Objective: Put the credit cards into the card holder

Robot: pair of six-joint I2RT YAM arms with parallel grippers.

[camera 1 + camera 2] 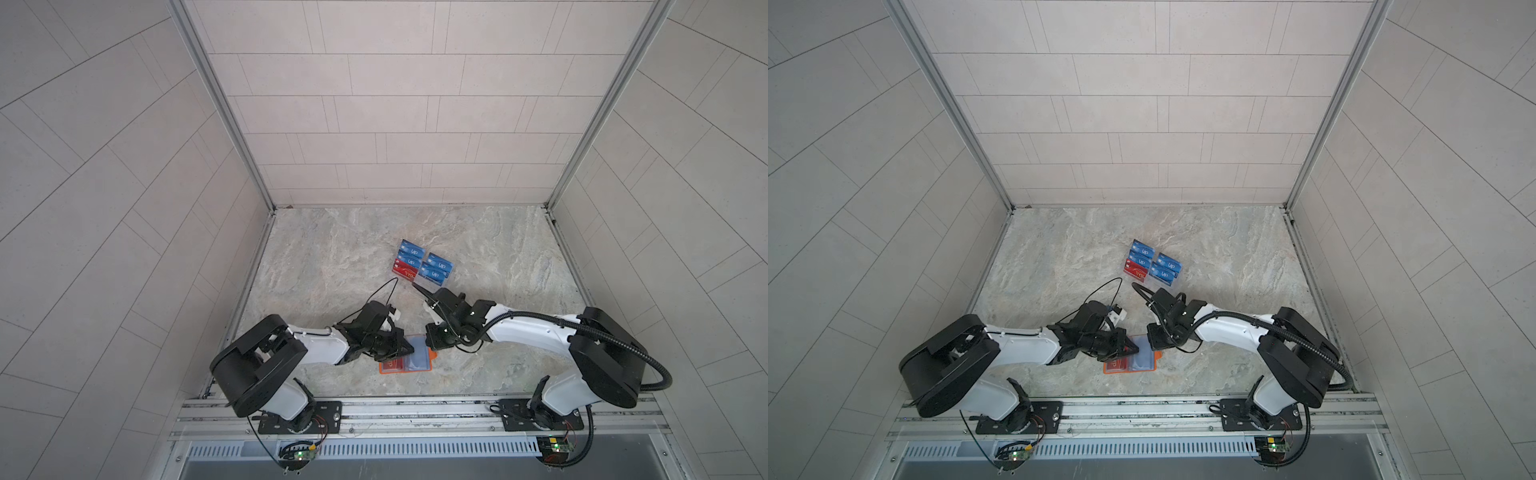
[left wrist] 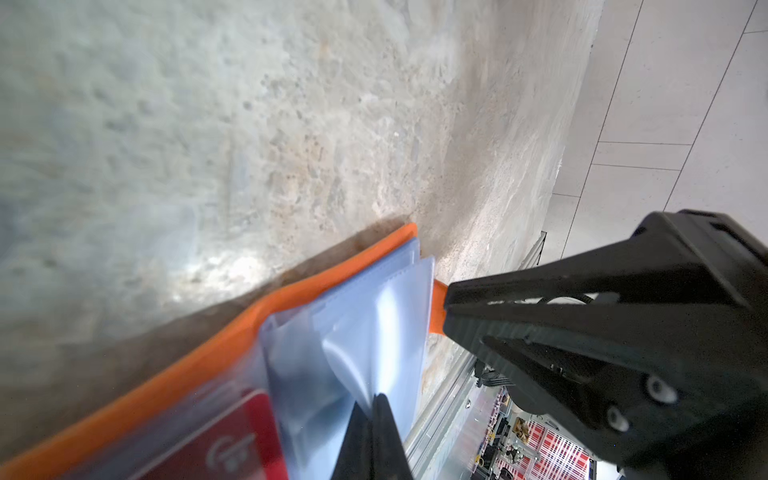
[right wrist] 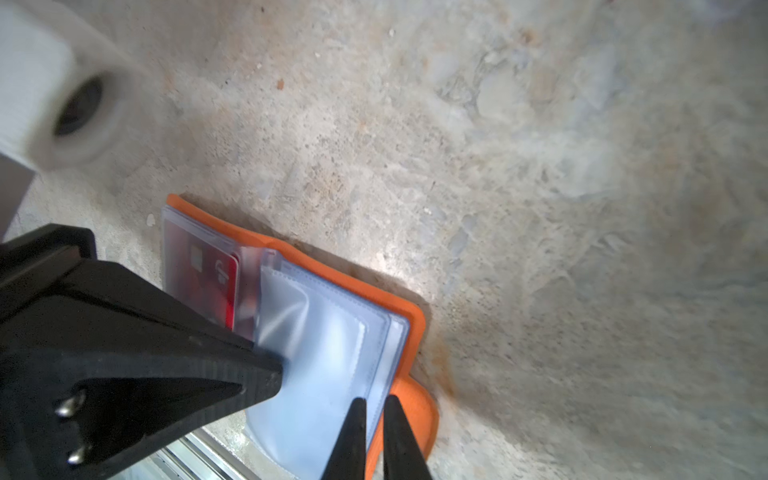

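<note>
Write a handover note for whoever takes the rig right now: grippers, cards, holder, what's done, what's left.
Left gripper: shut on a clear sleeve of the card holder; that leaf curls up off the others.
Right gripper: jaws nearly together at the holder's tab-side edge; whether it grips is unclear.
Holder lies open near the front of the table.
Done: one red card sits in a sleeve.
Left: five cards, four blue and one red, grouped farther back; none is held.
</note>
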